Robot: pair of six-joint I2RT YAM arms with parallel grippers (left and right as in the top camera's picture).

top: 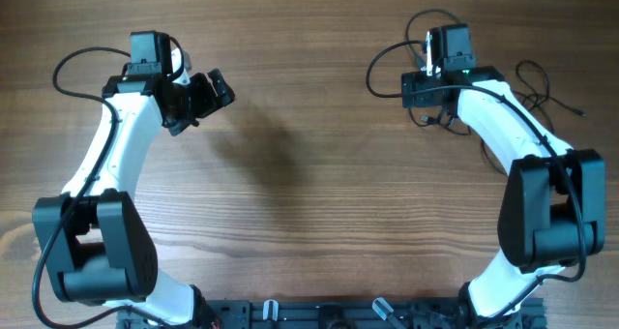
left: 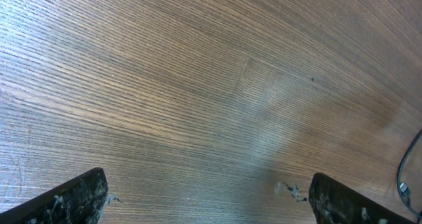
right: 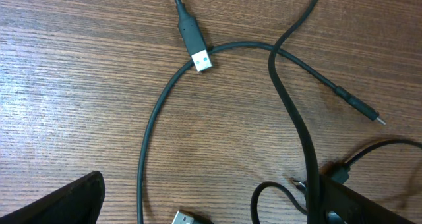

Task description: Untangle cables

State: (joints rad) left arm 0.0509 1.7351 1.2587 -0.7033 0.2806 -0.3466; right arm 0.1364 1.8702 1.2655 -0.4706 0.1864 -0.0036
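Several thin black cables (right: 153, 128) lie crossed on the wooden table under my right gripper (right: 214, 207). A USB-A plug (right: 196, 51) rests on one curved cord, a small plug (right: 369, 113) lies to the right, and another USB-A plug (right: 188, 217) sits at the bottom edge. A thicker cord (right: 295, 118) runs down to the right finger. The right gripper is open, with cords between its fingers. In the overhead view it (top: 432, 102) hovers at the back right, with loose cables (top: 542, 85) beside the arm. My left gripper (left: 208, 201) is open over bare wood, also seen overhead (top: 203, 104).
The wooden table (top: 309, 174) fills the view. A thin black cord (left: 407, 171) shows at the right edge of the left wrist view. The arm bases stand at the front edge.
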